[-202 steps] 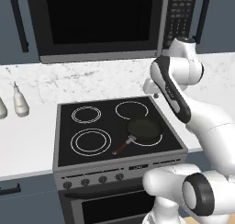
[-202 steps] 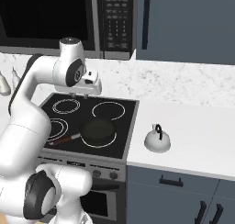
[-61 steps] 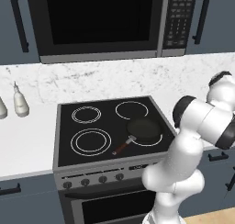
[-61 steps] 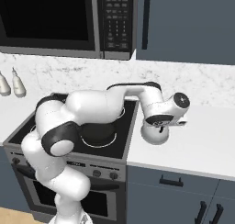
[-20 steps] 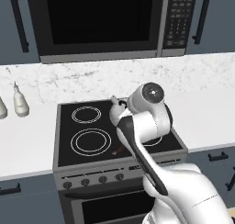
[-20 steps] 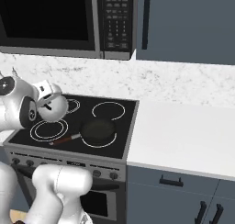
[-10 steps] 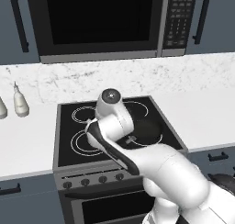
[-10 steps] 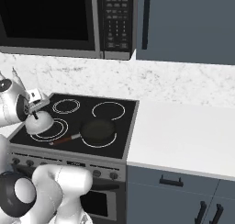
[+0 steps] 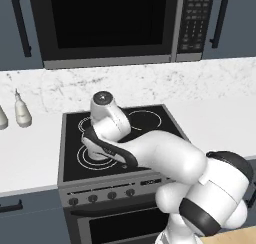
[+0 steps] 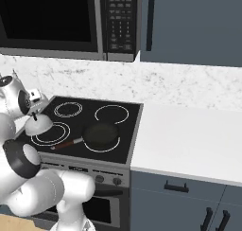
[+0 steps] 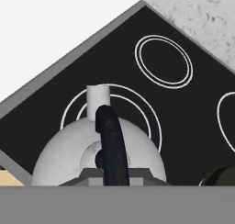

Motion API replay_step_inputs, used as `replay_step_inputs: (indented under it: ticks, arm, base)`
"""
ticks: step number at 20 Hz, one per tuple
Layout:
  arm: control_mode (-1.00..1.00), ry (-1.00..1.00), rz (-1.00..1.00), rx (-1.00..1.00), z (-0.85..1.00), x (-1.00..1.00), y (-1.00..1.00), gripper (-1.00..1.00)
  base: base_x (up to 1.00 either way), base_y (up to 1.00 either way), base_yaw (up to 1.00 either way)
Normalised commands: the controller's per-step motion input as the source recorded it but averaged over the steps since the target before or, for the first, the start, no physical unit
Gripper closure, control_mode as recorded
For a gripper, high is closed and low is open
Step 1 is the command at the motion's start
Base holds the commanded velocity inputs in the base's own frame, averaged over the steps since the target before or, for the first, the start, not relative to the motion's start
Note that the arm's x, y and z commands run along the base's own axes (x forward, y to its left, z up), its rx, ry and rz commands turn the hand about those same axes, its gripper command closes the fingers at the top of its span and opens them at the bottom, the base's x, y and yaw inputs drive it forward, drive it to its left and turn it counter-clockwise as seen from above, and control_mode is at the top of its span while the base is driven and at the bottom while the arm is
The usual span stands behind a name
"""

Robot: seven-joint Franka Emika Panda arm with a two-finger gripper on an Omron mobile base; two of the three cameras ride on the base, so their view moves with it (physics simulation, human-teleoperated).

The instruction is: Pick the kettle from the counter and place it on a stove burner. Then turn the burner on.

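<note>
Black stove (image 10: pixel 118 116) ahead; my end effector (image 10: pixel 34 112) grips the kettle (image 10: pixel 38 124) by its handle above the near-left burner (image 11: pixel 151 122). Next, I lower and release.

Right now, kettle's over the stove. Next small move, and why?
Probably lower it straight down. The kettle hangs in the gripper by its dark handle, over the front-left burner ring, apart from the frying pan. Whether it touches yet is unclear.
</note>
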Motion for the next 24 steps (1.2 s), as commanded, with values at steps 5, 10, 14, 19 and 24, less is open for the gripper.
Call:
replay_step_inputs:
  ticks: [5,10,14,19,24]
  arm:
    - [-1.00,-0.13,0.00,0.01,-0.22,0.11,-0.07,1.00]
    - [-1.00,-0.17,0.00,0.23,-0.49,0.00,-0.02,1.00]
    - [-1.00,-0.04,0.00,0.34,-0.57,0.09,-0.03,1.00]
    - [-1.00,-0.01,0.00,0.04,-0.08,0.12,0.00,1.00]
    - [-1.00,-0.13,0.00,0.00,-0.14,0.49,0.00,1.00]
  base:
    - [0.00,0.00,0.00]
    - [0.00,0.00,0.00]
    - [0.00,0.00,0.00]
    - [0.00,0.00,0.00]
    - [0.00,0.00,0.00]
